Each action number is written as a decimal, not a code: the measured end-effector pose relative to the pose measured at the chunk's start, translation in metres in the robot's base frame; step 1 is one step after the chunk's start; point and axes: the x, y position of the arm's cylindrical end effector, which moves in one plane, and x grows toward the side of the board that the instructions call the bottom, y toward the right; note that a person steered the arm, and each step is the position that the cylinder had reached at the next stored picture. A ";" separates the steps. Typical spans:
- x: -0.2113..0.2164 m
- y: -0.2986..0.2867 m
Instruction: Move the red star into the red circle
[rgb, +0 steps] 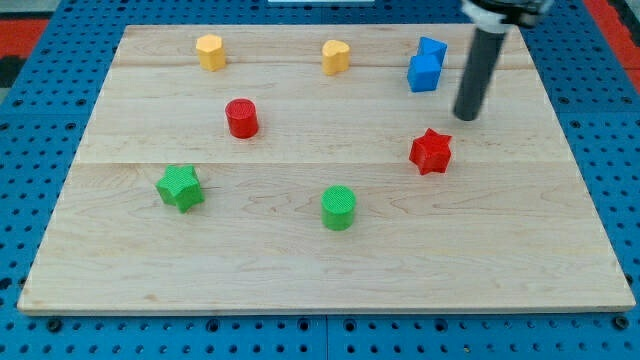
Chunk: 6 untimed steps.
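Observation:
The red star (431, 151) lies on the wooden board at the view's right of centre. The red circle (241, 118), a short cylinder, stands at the view's upper left of centre, well apart from the star. My tip (466, 116) is at the lower end of the dark rod, just above and to the right of the red star, with a small gap between them. It is also right of the blue blocks.
A blue cube (423, 73) and another blue block (433, 48) touch at the top right. A yellow hexagon (210, 51) and a yellow heart-like block (336, 57) sit along the top. A green star (180, 187) and a green cylinder (339, 207) sit lower down.

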 end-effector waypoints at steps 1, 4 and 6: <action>0.040 0.005; 0.041 -0.140; 0.048 -0.218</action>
